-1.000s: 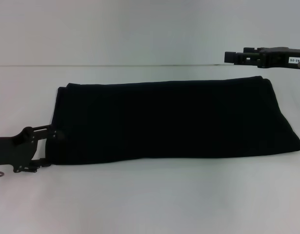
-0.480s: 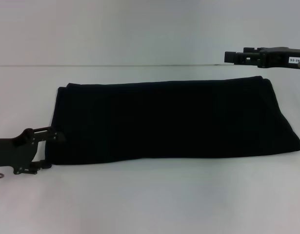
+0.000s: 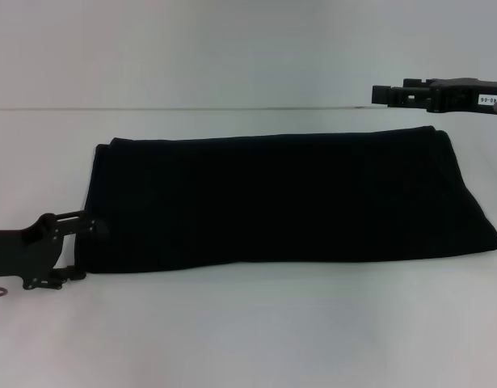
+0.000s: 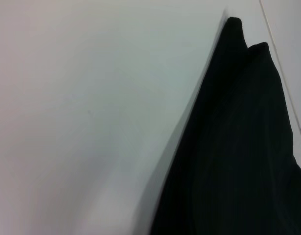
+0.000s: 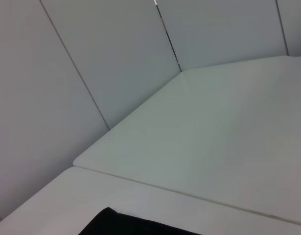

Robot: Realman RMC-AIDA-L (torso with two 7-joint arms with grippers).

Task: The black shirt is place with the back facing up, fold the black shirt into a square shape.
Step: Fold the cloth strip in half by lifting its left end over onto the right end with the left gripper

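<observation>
The black shirt [image 3: 280, 198] lies on the white table [image 3: 248, 331] folded into a long band running left to right, plain side up, no lettering showing. My left gripper [image 3: 83, 250] is low at the band's near left corner, open, one finger [image 3: 90, 227] at the left edge and the other at the front corner. The left wrist view shows that end of the shirt [image 4: 238, 147] close up. My right gripper [image 3: 379, 94] hangs in the air just beyond the far right corner. Its wrist view catches only a tip of the shirt [image 5: 108, 223].
The table's far edge [image 3: 191, 108] runs behind the shirt, with another white tabletop beyond. The right wrist view shows an adjoining white tabletop [image 5: 214, 137] and grey wall panels [image 5: 111, 54]. Bare table lies in front of the shirt.
My left gripper is still at the shirt's near left corner. The shirt and the right arm have not moved.
</observation>
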